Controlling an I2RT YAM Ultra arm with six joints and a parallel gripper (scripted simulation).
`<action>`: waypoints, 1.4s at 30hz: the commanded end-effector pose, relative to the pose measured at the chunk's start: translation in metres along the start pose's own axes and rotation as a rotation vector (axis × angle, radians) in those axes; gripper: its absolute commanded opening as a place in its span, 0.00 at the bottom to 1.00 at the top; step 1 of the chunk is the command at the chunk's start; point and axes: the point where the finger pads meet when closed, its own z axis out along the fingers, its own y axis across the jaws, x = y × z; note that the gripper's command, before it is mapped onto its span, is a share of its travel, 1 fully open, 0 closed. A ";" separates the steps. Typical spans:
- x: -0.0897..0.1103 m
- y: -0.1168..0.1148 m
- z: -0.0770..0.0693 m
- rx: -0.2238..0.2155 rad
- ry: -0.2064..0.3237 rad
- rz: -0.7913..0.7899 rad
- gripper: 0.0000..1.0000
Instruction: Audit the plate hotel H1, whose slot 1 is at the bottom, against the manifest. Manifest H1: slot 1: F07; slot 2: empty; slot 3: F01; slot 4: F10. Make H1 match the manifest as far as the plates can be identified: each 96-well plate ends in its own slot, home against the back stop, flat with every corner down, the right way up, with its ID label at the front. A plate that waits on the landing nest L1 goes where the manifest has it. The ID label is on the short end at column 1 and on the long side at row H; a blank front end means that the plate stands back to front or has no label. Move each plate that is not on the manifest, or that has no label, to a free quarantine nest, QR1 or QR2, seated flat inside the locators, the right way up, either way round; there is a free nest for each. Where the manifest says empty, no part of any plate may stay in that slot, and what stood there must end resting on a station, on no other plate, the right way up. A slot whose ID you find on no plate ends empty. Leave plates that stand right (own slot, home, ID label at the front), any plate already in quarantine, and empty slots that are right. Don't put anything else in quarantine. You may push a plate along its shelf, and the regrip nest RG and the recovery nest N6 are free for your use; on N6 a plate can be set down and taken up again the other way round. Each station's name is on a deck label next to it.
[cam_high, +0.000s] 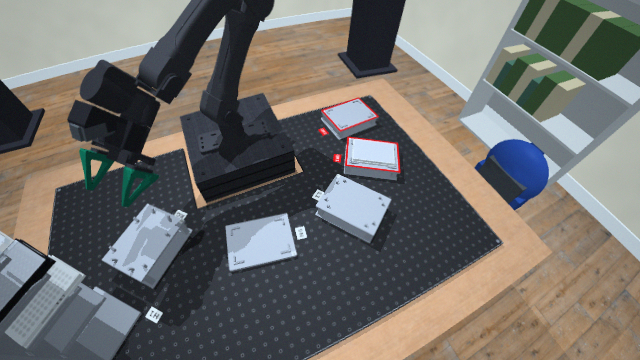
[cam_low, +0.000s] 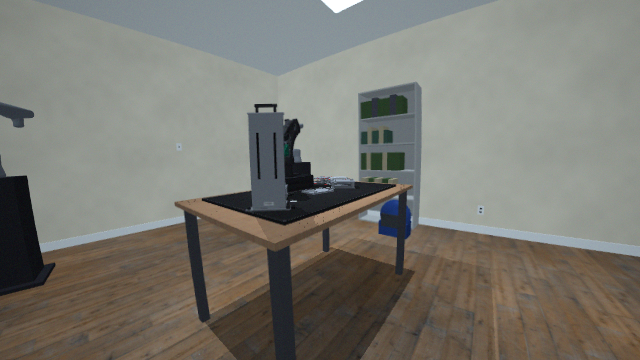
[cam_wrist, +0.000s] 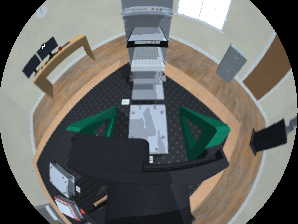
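Note:
My gripper (cam_high: 116, 180) (cam_wrist: 147, 110) is open and empty, its green fingers pointing down. It hangs above the rear end of a grey raised nest (cam_high: 147, 245) (cam_wrist: 148, 119) that stands in front of the hotel and bears no plate. The plate hotel H1 (cam_high: 15, 265) (cam_low: 267, 160) is a tall grey tower at the deck's near left corner. A plate with a well grid (cam_high: 42, 300) shows at its front, seen from above. No ID label is readable. A white plate (cam_high: 372, 152) lies in one red-framed quarantine nest. The other red-framed nest (cam_high: 348, 114) is bare.
A flat grey nest (cam_high: 260, 241) lies mid-deck and a raised grey nest (cam_high: 353, 206) stands to its right, both without plates. The arm's black base (cam_high: 240, 145) stands at the back. The H1 deck label (cam_high: 154, 314) lies beside the hotel.

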 end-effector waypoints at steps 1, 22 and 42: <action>0.002 0.000 0.003 0.000 -0.013 -0.005 1.00; 0.027 0.000 0.020 0.000 -0.013 -0.005 1.00; 0.015 0.000 0.040 0.000 -0.014 -0.005 1.00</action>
